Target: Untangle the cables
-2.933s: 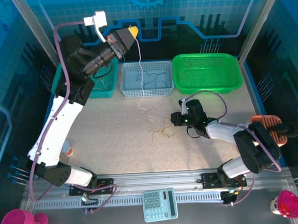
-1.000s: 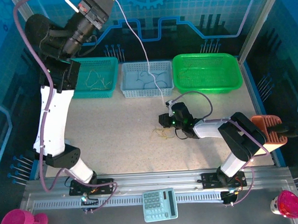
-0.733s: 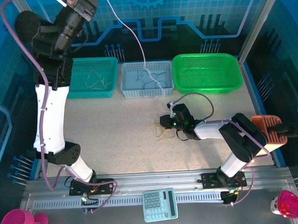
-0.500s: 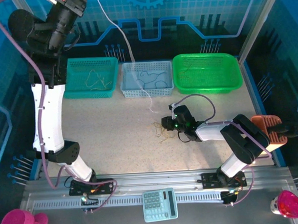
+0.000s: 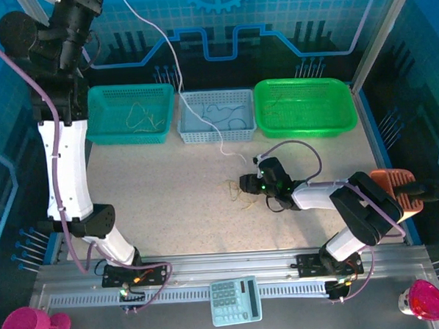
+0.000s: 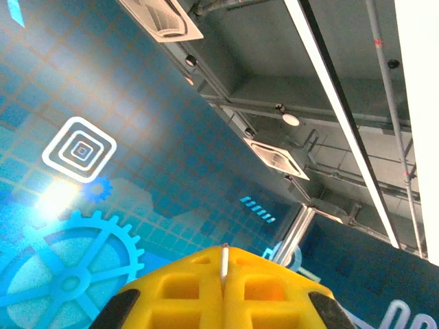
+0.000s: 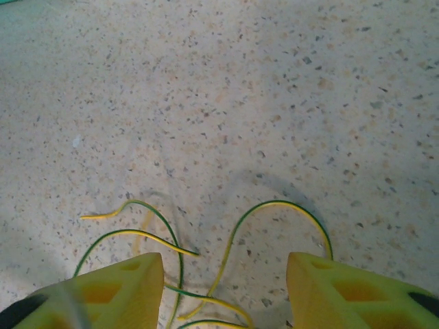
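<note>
Cables (image 5: 239,193) of thin yellow and green wire lie in a loose, curly tangle on the speckled table (image 5: 155,205), in front of the row of baskets and right at the tip of the right gripper (image 5: 245,184). Seen from the right wrist, the jaws of that gripper (image 7: 226,274) stand apart, with a yellow finger (image 7: 116,284) at each side. The yellow-and-green strands (image 7: 278,203) curl across the table between and ahead of the fingers, and nothing is clamped. A separate pale cable (image 5: 177,89) runs down from the top edge of the overhead view, crosses the near-left part of the light blue basket (image 5: 251,130) and ends on the table just in front of it, near the tangle. The left arm (image 5: 61,165) is raised high at the left. From its wrist, the left gripper (image 6: 224,257) points up towards the ceiling with its jaws together on the thin white end of a wire, apparently that pale cable. Three baskets stand side by side along the far side of the table. A teal basket (image 5: 108,137) on the left holds a few cream-yellow wires (image 5: 140,117). The light blue one in the middle holds dark curly wires (image 5: 228,120). A larger green basket (image 5: 346,121) sits on the right, and I cannot make out its contents.
</note>
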